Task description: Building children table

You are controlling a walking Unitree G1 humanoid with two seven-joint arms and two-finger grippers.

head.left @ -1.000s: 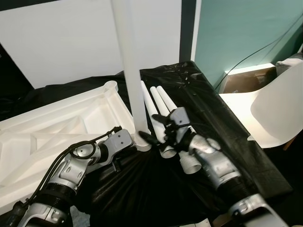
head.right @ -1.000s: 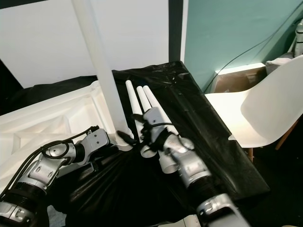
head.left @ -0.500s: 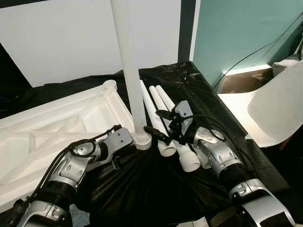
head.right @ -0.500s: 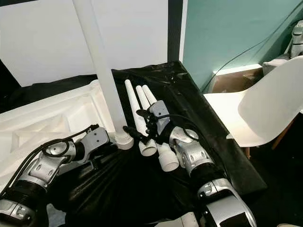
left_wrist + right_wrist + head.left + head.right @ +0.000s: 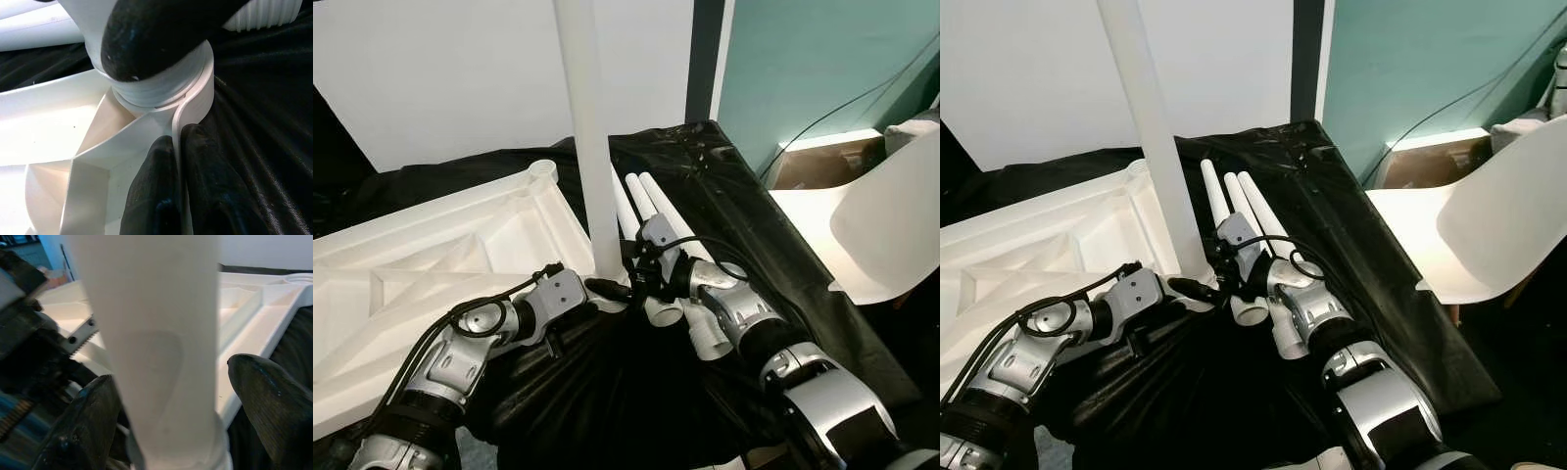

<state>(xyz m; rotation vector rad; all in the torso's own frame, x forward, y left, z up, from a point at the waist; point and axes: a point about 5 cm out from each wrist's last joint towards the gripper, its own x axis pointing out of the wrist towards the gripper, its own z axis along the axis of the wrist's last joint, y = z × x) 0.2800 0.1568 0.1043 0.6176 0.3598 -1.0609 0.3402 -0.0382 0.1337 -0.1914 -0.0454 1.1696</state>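
The white tabletop (image 5: 431,264) lies upside down on the left. A white leg (image 5: 587,147) stands upright in its near corner socket (image 5: 161,83). My left gripper (image 5: 597,290) is shut on the thin rim (image 5: 178,122) of the tabletop just beside that socket. My right gripper (image 5: 625,277) is at the base of the upright leg, open, with one finger (image 5: 93,426) on each side of the leg (image 5: 156,333); a small gap shows at the other finger (image 5: 274,401). Three loose legs (image 5: 651,201) lie side by side on the black cloth behind my right gripper.
A black cloth (image 5: 636,392) covers the work surface. At the right stands a white chair (image 5: 891,225), close to the cloth's edge. Behind it, against the teal wall, sits a cardboard box (image 5: 813,162) with a cable above it.
My right gripper has moved left from above the loose legs to the base of the upright leg and now straddles it. The left gripper has kept its hold on the rim.
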